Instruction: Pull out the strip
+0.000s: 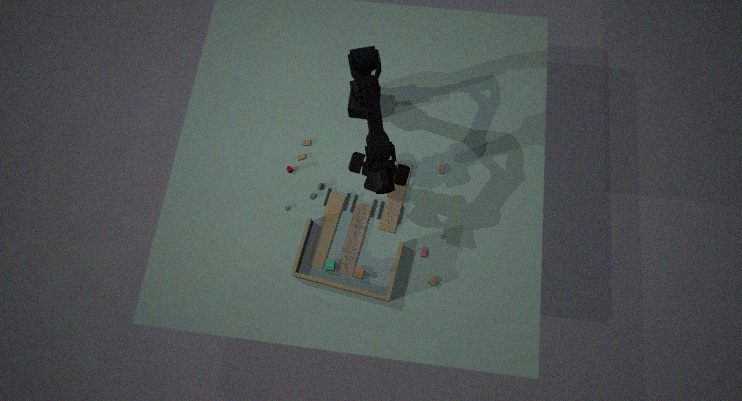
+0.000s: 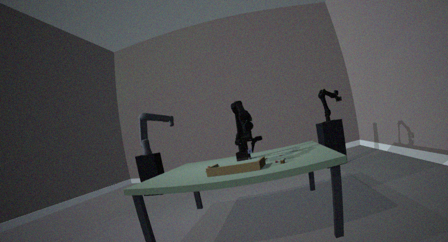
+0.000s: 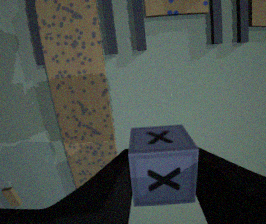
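Note:
My gripper (image 1: 380, 182) (image 2: 243, 153) (image 3: 158, 153) is shut on the labelled cube (image 3: 162, 165), a blue-violet cube with black X marks, and holds it up above the table. Below it lies a tan speckled strip (image 1: 393, 208) (image 3: 83, 119), drawn out of the wooden tray (image 1: 342, 286) (image 2: 233, 169) between dark guide rails (image 3: 105, 16). A blue-speckled strip (image 1: 357, 237) and a plain tan strip (image 1: 329, 229) still reach into the tray. A green cube (image 1: 329, 265) and an orange cube (image 1: 358, 272) sit at their far ends inside the tray.
Small loose pieces lie around on the green table (image 1: 249, 112): a red cylinder (image 1: 289, 168), tan blocks (image 1: 306, 142) (image 1: 441, 169), a pink block (image 1: 424, 251), an orange block (image 1: 432, 281) and grey bits (image 1: 320, 186). Two other robot arms stand behind the table.

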